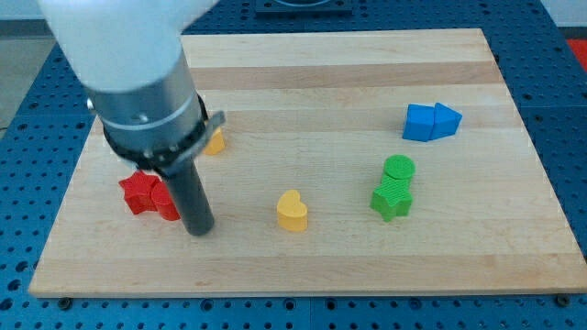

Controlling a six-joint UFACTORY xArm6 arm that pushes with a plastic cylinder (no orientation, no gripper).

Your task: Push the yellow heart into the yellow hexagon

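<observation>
The yellow heart [293, 211] lies on the wooden board [303, 82] at the lower middle. The yellow hexagon [215, 140] sits up and to the left of it, mostly hidden behind the arm's grey body. My tip [198, 230] rests on the board well to the left of the heart, at about the same height in the view. It stands just right of the red blocks and below the hexagon.
Two red blocks [147, 193] touch each other at the view's left, right beside my tip. A green cylinder [399, 168] and a green star [392, 198] sit together at the right. A blue cube [420, 121] and a blue triangle [447, 119] touch at the upper right.
</observation>
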